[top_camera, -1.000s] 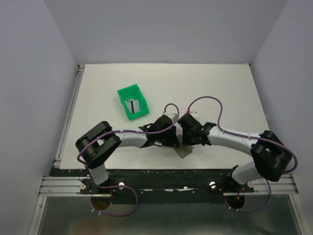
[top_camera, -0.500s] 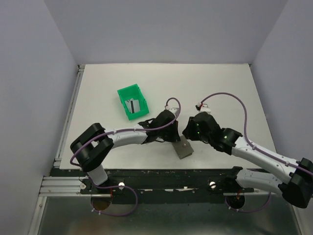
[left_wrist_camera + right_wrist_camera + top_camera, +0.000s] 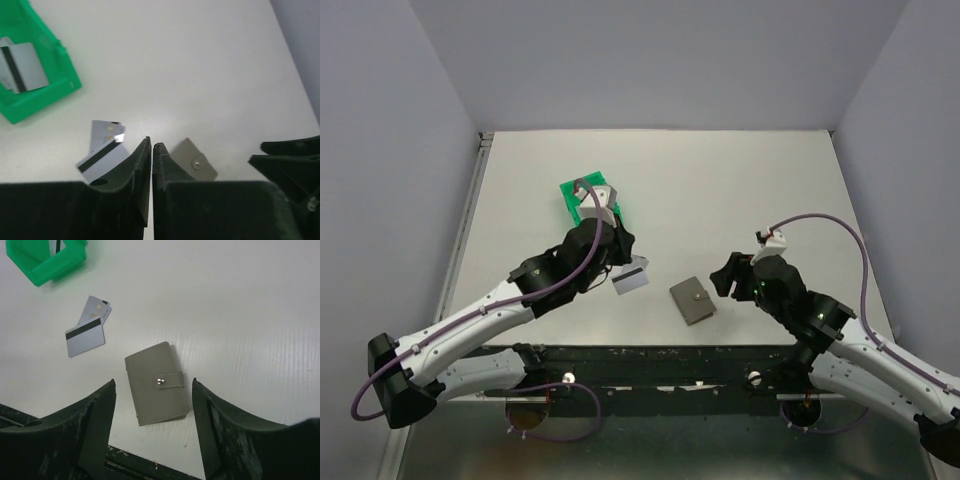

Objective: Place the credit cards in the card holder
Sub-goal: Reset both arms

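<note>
Judging by how things lie, the arms have just worked at the card holder and are drawing back; whether any card is in it cannot be seen. It lies flat on the white table (image 3: 740,190), folded, with its tab snapped down, near the table's front edge and between the two arms.

Two credit cards (image 3: 86,336) lie loose on the table near the holder, on its left-arm side. They overlap in a loose fan and touch each other but not the holder. At least one more card (image 3: 22,65) lies inside the green bin (image 3: 42,102), which stands well beyond that pair, farther from the holder on the same side. What seems left is opening the holder, sliding in the loose pair, and fetching what remains in the bin.

The left tool (image 3: 152,145) hangs over the table just beyond the loose cards. Its fingers are almost pressed together, only a thin slit showing, and nothing is pinched. The right tool (image 3: 152,384) hovers above the holder with its fingers spread wide to either side, empty and not touching it.

The holder is a matte grey-brown, roughly rectangular, with stitched edges and a small round metal snap on a short strap. It looks soft, like fabric or faux leather. The cards are thin, stiff, silver-grey rectangles with rounded corners, and the top one shows a dark stripe. The bin is glossy moulded green plastic with thick walls and an open front. The table is smooth and faintly reflective.
</note>
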Robot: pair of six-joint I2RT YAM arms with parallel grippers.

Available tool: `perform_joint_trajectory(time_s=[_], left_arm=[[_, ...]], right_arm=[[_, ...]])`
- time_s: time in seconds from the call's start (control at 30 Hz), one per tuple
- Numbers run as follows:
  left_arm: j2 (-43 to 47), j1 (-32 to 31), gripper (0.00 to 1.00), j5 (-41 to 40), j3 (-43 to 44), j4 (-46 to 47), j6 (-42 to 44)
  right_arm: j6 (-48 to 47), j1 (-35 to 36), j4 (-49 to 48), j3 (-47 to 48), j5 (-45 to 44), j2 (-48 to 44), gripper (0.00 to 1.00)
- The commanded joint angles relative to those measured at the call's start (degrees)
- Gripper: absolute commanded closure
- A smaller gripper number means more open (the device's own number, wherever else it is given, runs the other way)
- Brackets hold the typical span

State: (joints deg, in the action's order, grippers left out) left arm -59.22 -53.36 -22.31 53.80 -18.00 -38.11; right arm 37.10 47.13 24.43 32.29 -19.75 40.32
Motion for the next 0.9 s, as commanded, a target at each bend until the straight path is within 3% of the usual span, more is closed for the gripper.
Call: perform_joint_trajectory(time_s=[0.0, 0.1, 0.13, 0.17, 0.37, 0.43, 0.6, 0.87], left_arm=[[5.7, -0.2, 0.69, -12.5, -4.0, -15.1, -0.9], [10.3, -0.1, 0.43, -14.4, -7.1, -19.4, -5.9], [11.7, -0.1, 0.14, -15.2, -8.1, -21.2, -8.8], [13.2, -0.1, 0.01, -16.4, -9.4, -22.7, -11.6], [16.8, -0.1, 0.01, -20.1, -12.1, -30.8, -19.3], [17.2, -0.1, 0.01, -21.2, -12.1, -32.3, -20.1], [18.1, -0.2, 0.01, -24.5, -11.5, -36.8, -23.2], [21.0, -0.1, 0.01, -24.0, -12.6, -34.8, -21.8]], right_arm=[[1.7, -0.2, -2.9, -3.4, -5.1, -6.5, 0.26], [2.0, -0.2, -1.3, -3.4, -7.4, -7.3, 0.20], [2.1, -0.1, 0.1, -3.0, -8.2, -7.0, 0.17], [2.9, -0.2, 1.7, -2.6, -9.2, -6.7, 0.15], [3.7, -0.1, 0.3, -6.4, -13.2, -8.7, 0.11], [5.7, -0.2, -2.0, -8.7, -14.0, -9.5, 0.00], [9.7, -0.2, -5.3, -13.6, -16.0, -11.5, 0.00], [9.7, -0.1, -5.4, -14.3, -15.5, -12.3, 0.00]])
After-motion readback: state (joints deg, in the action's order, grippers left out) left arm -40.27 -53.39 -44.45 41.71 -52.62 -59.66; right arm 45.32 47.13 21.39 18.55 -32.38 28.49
